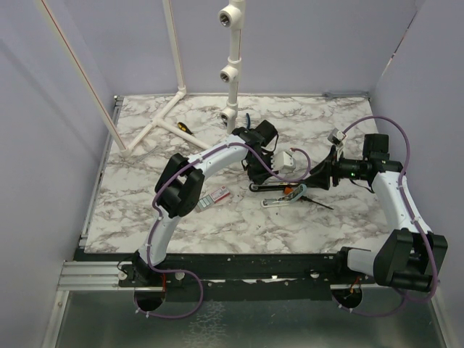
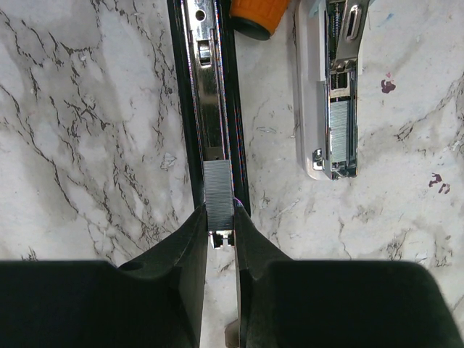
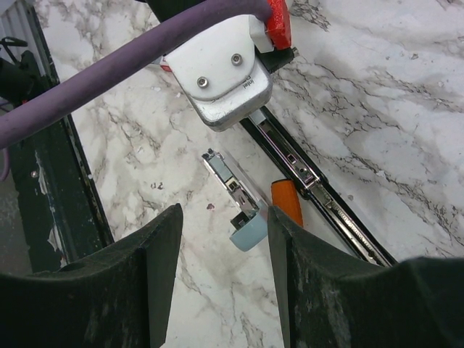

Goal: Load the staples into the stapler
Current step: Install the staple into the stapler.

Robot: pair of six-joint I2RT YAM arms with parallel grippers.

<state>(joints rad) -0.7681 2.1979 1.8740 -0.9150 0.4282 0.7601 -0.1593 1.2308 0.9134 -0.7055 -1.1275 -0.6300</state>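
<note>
The black stapler lies opened flat on the marble with its metal channel facing up. A silvery strip of staples sits at the near end of that channel, and my left gripper is shut on it, one finger against each side. From above, the left gripper reaches down onto the stapler. The small white and red staples box lies to the left. My right gripper hovers open and holds nothing, just above the stapler.
A white and silver bar lies beside the stapler, with its blue end under the right gripper. An orange-handled screwdriver lies between the two. White pipes stand at the back left.
</note>
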